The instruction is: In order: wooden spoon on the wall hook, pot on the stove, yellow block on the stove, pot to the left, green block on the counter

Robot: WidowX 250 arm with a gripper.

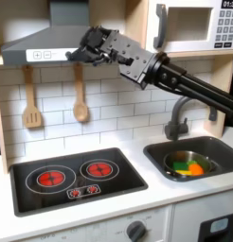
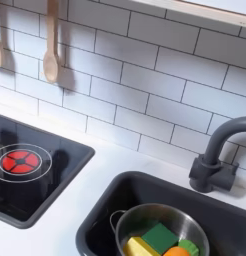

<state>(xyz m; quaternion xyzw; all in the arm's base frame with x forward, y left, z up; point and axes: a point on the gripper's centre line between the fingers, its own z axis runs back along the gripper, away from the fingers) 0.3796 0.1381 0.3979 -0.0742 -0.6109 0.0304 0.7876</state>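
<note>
The wooden spoon [image 1: 80, 97] hangs upright against the white tile wall [image 1: 118, 104], its handle top at a hook under the range hood [image 1: 38, 43]; in the second exterior view the spoon [image 2: 51, 45] shows near the top left. Beside it, toward the first exterior view's left, hangs a wooden spatula [image 1: 31, 99].

My gripper [image 1: 79, 51] sits right at the top of the spoon's handle, but from here I cannot tell how far my fingers are parted or whether they grip anything.

The pot [image 2: 160, 235] stands in the dark sink [image 2: 100, 215], holding a yellow block [image 2: 141, 246], a green block [image 2: 159, 236] and something orange [image 2: 176, 251]. In the first exterior view the pot [image 1: 186, 164] sits low in the basin [image 1: 219, 151].

A dark faucet [image 2: 217, 160] rises behind the sink. The stove [image 1: 76, 177], with two red burners, lies flush in the white counter [image 1: 175, 194]. A microwave [image 1: 196, 25] sits up on the shelf.
</note>
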